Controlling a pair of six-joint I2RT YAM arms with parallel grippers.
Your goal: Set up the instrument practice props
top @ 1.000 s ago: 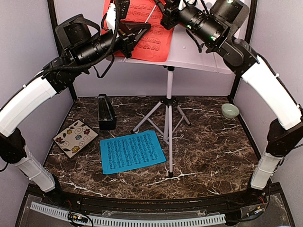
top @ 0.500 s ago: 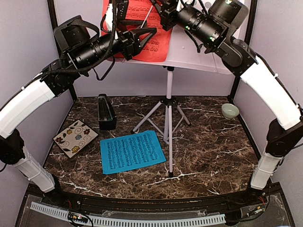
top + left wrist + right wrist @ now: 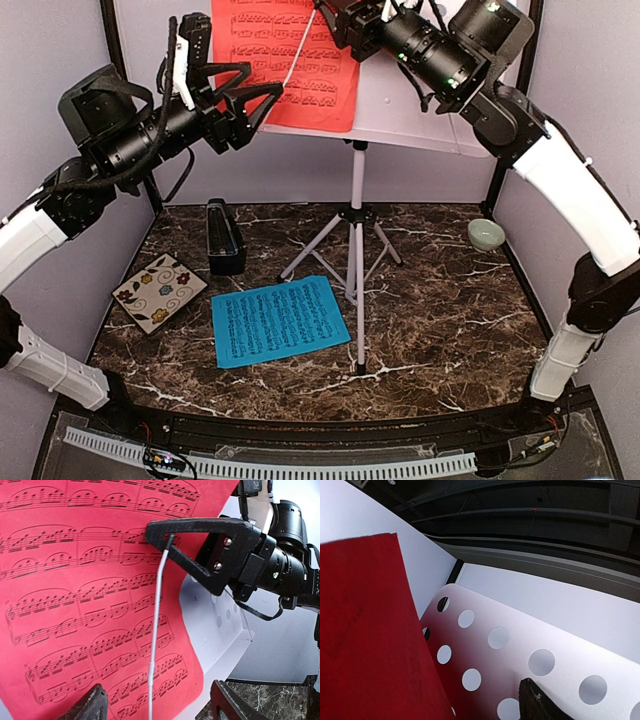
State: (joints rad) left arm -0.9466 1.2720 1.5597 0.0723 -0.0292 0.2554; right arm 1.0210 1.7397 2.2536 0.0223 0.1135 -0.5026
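From above, the red paper sheet of printed music (image 3: 290, 60) lies on the white perforated music stand with tripod legs (image 3: 420, 110), at the far side. The left gripper (image 3: 262, 85) is over the lower left of the sheet.

In the left wrist view its fingers (image 3: 90, 705) stand wide apart and hold nothing. The right gripper (image 3: 162, 532) is over the sheet.

The right wrist view shows one finger only, so I cannot tell its state.

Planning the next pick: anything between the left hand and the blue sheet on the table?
Nothing visible. The left hand hangs open up by the red sheet; the blue sheet lies bare below. The metronome stands behind its left corner, and the stand's front leg runs close along its right edge.
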